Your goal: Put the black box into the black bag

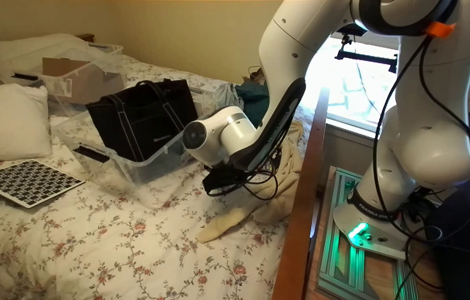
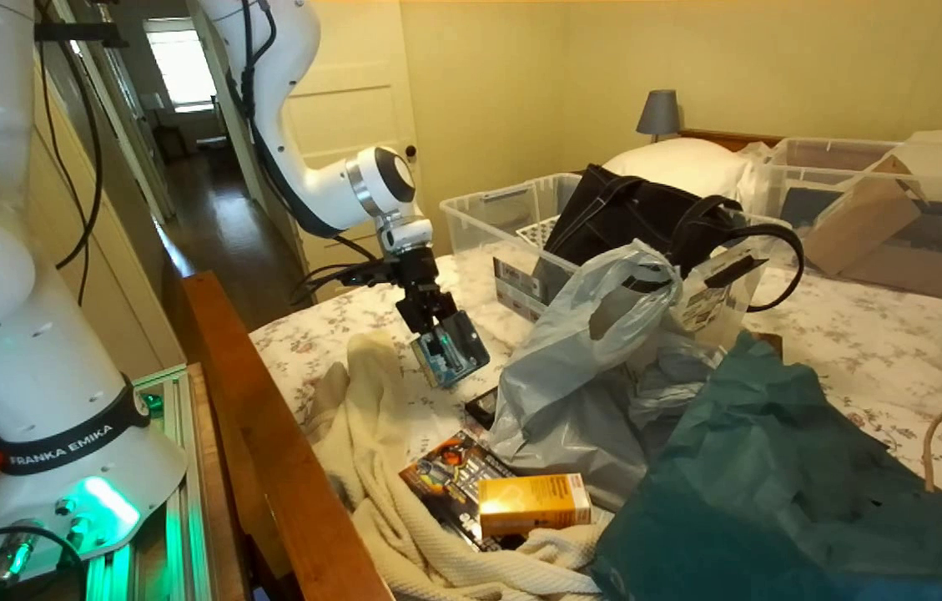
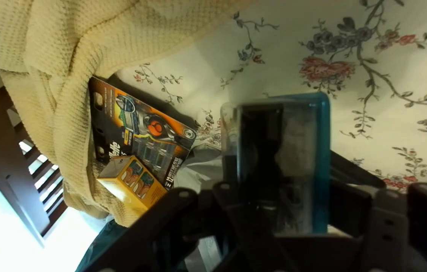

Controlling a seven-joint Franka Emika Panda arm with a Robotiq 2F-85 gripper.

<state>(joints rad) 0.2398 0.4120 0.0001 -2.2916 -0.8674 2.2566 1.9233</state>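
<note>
"Hand (image 2: 435,321) first: is it carrying anything?"

"Yes, it's closed on what I take to be the box (image 2: 454,359), teal-edged and dark inside, hanging tilted above the bed (image 2: 879,334). That teal leaves me some doubt."

"Why hold it like that?"

"It's gripped by the end nearest the hand, leaving the rest free, presumably to go in first. The bag (image 1: 143,125) sits beyond the hand in a bin (image 1: 143,163), whose walls likely keep the soft sides propped."

"Do the views agree?"

"Each hides something. In an exterior view the bag's front is plain, but the wrist (image 1: 214,133) covers the box. In an exterior view a sack (image 2: 587,401) masks part of the bag, yet the box shows. The wrist view lacks the bag but gives the box's clear face, plus razors (image 3: 141,128) and a carton (image 3: 132,179) lower than the hand."
</note>
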